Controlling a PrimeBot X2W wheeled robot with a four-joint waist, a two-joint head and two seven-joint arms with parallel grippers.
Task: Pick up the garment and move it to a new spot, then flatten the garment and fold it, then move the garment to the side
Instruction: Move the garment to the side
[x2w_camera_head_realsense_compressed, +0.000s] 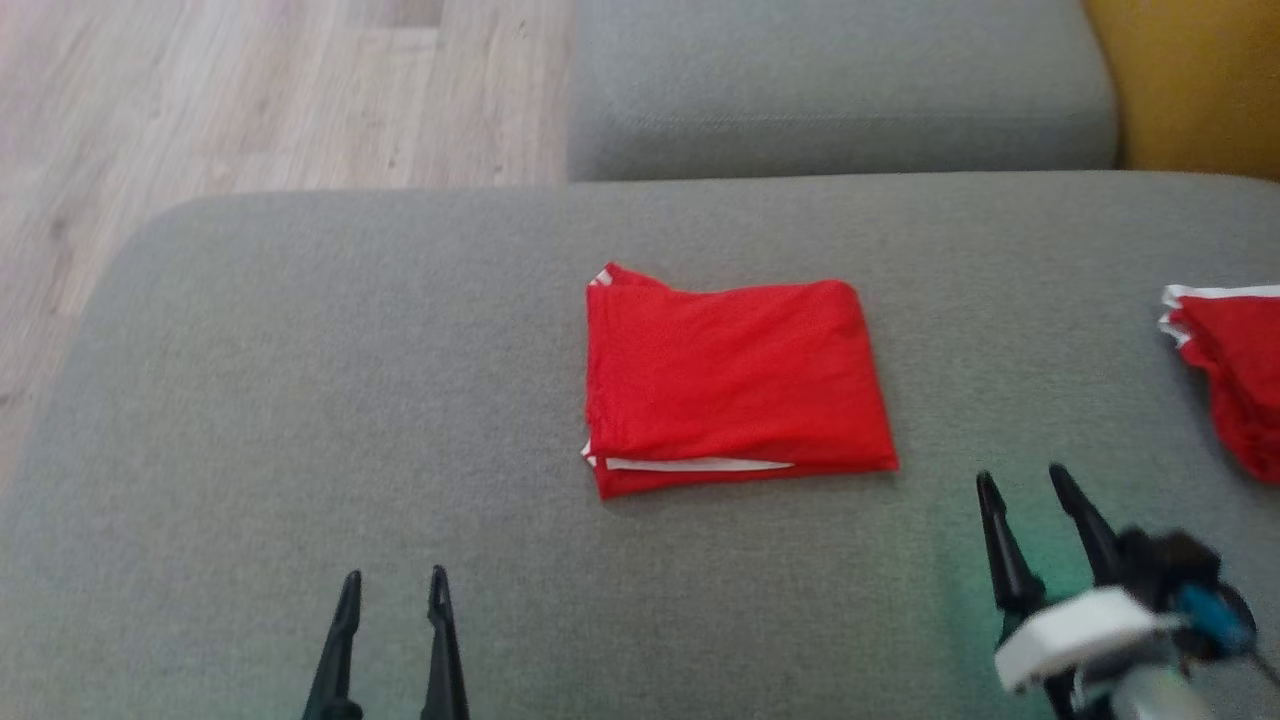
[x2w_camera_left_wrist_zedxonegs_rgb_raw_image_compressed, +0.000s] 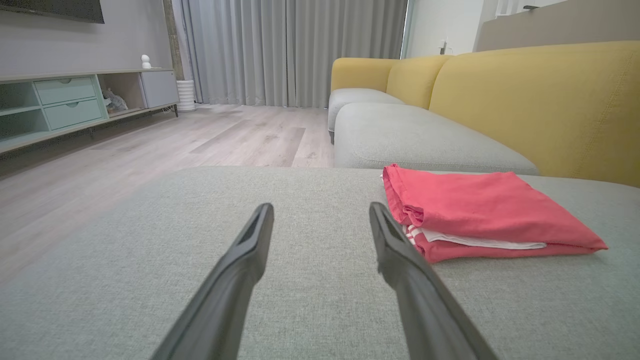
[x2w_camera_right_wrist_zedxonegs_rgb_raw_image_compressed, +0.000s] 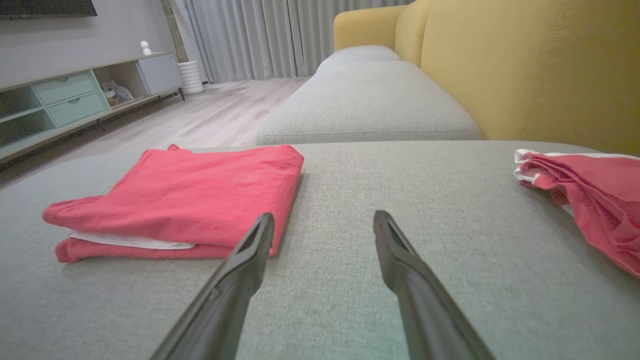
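The garment (x2w_camera_head_realsense_compressed: 735, 385), red with white trim, is seen folded into a compact rectangle and laid flat near the middle of the grey seat cushion (x2w_camera_head_realsense_compressed: 300, 400), with its white edging exposed along the near side and at the far left corner. It is touched by neither gripper. The right gripper (x2w_camera_head_realsense_compressed: 1021, 473) is held low over the cushion, near the garment's near right corner, with its two dark fingers spread apart and nothing caught between them. The left gripper (x2w_camera_head_realsense_compressed: 393, 573) is positioned closer to the robot and off to the garment's left, well apart from it, and its fingers are likewise parted and empty. A second red garment (x2w_camera_head_realsense_compressed: 1235, 370) with white trim is found loosely heaped at the cushion's right edge, apart from the folded one. Beyond the cushion a farther seat (x2w_camera_head_realsense_compressed: 840, 90) is backed by yellow upholstery (x2w_camera_head_realsense_compressed: 1190, 80), and a pale wooden floor (x2w_camera_head_realsense_compressed: 250, 90) is seen to the left — grey curtains (x2w_camera_left_wrist_zedxonegs_rgb_raw_image_compressed: 295, 50) and a low cabinet (x2w_camera_left_wrist_zedxonegs_rgb_raw_image_compressed: 65, 100) are shown farther off in the left wrist view
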